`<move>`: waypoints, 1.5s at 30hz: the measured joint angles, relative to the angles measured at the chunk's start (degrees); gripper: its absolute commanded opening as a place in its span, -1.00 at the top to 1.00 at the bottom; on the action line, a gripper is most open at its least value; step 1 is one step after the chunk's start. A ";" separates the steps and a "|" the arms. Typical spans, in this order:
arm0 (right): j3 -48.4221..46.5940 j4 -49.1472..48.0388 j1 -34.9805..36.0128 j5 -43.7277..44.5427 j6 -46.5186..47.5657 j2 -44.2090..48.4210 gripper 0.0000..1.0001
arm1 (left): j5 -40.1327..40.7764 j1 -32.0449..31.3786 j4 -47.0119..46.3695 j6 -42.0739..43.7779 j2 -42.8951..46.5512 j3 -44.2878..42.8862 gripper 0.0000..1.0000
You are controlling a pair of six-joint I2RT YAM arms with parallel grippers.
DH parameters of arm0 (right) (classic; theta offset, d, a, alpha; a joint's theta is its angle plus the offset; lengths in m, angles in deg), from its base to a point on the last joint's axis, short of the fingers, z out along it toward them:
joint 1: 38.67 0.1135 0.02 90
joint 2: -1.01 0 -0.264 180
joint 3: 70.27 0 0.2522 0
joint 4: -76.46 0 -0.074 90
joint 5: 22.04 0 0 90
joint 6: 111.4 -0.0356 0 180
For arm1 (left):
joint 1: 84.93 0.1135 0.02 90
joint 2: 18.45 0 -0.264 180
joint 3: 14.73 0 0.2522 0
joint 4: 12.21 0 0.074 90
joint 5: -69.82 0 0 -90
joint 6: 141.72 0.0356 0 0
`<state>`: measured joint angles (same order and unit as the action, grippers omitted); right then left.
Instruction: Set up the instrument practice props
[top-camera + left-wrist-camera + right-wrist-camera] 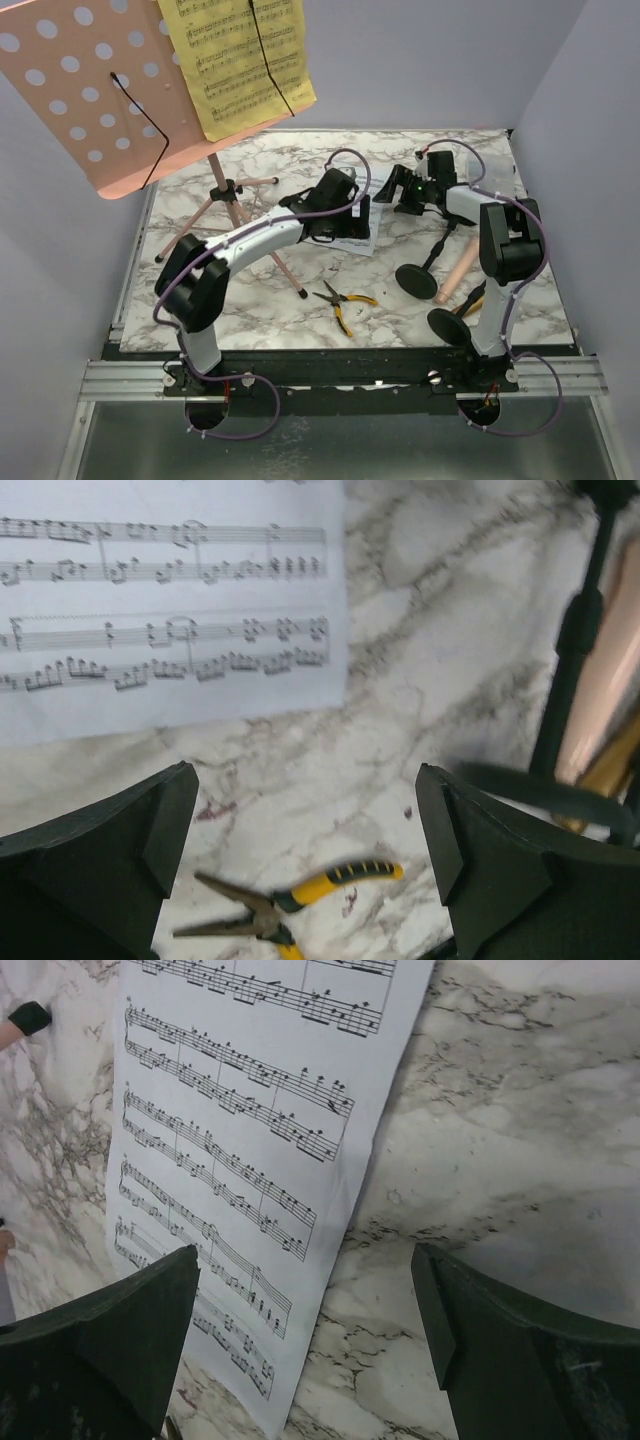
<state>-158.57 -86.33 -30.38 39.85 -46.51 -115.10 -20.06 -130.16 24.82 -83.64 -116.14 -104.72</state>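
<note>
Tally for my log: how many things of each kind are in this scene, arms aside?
Pink music stand: 1
Sheet-music pages: 2 (yellow, white)
Black round-based holders: 2
Microphones: 2 (pink, gold)
Yellow-handled pliers: 1
Total: 8

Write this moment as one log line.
left gripper: open, empty | right gripper: open, empty | white sheet: flat on table | yellow sheet: on pink rack

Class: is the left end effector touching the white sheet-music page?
Apart. The left wrist view shows bare marble table between the left end effector and the white sheet-music page.
</note>
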 measured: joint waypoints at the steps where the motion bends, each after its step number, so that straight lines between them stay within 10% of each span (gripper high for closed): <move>1: 0.33 0.04 -0.44 -0.02 -1.03 0.11 -0.88 | -0.37 1.31 0.22 -1.05 -2.36 -1.73 -0.98; 12: 6.51 -10.97 -2.19 -4.76 -15.15 0.28 -0.69 | 6.86 6.03 3.43 -8.61 -21.38 -11.43 -0.98; 32: 12.22 -25.22 1.14 -9.75 -28.96 -1.75 -0.61 | 5.01 7.69 2.73 -14.19 -21.77 -11.65 -0.98; 40: 19.89 -33.77 1.14 -12.79 -33.97 -0.96 0.21 | 4.22 7.89 2.67 -14.21 -21.68 -11.61 -0.98; 45: 22.14 -44.04 1.14 -13.99 -40.30 -3.65 0.39 | 3.85 8.02 2.58 -14.12 -21.57 -11.50 -0.98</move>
<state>-136.43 -130.37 -29.24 25.86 -86.81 -118.75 -16.22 -122.14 27.39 -97.76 -137.71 -116.21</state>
